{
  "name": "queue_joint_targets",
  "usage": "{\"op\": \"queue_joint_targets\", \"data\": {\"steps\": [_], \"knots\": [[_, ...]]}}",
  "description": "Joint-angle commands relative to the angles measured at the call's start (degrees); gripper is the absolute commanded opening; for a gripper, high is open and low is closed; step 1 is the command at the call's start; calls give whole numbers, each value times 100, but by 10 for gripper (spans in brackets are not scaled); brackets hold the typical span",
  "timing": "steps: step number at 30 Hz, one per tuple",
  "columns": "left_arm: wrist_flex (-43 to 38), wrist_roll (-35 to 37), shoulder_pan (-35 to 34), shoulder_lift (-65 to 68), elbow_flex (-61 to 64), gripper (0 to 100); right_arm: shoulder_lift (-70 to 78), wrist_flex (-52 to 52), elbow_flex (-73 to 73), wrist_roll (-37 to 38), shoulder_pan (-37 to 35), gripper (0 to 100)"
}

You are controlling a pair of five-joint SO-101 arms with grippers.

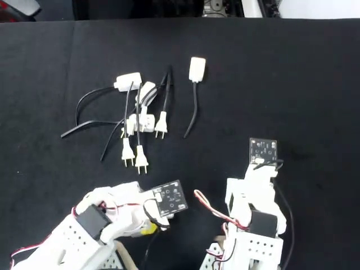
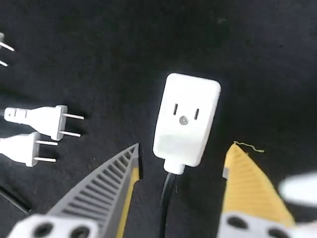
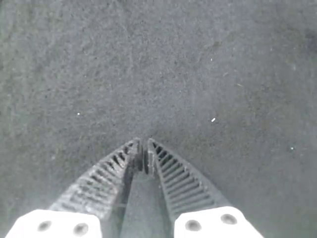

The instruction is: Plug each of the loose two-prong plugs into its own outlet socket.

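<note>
A white outlet socket (image 2: 185, 119) with a black cable lies face up on the black cloth, seen between the spread fingers of my left gripper (image 2: 184, 147), which is open and holds nothing. Two white two-prong plugs (image 2: 44, 120) (image 2: 22, 148) lie beside it. From above, several plugs (image 1: 127, 152) (image 1: 141, 159) (image 1: 161, 125) and sockets (image 1: 197, 68) (image 1: 127, 81) (image 1: 140, 122) lie in a loose cluster beyond the left arm (image 1: 107, 219). My right gripper (image 3: 143, 148) is shut over bare cloth, with nothing in it.
Black cables (image 1: 90, 121) trail left from the cluster. The right arm (image 1: 256, 214) stands near the table's front edge, apart from the plugs. The black cloth (image 1: 298, 90) covers the whole table.
</note>
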Motion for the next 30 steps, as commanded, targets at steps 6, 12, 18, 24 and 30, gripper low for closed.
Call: {"op": "queue_joint_targets", "data": {"steps": [6, 12, 18, 24, 30], "knots": [[527, 62, -312, -932, -338, 281, -268, -88, -4, 35, 97, 22], [642, -273, 699, -985, -356, 281, -268, -88, -4, 35, 97, 22], [818, -958, 963, -624, -910, 274, -268, -88, -4, 35, 97, 22], [237, -1442, 980, 70, -585, 228, -268, -88, -4, 35, 97, 22], [-888, -1204, 936, 905, -75, 225, -268, -70, -4, 35, 97, 22]]}}
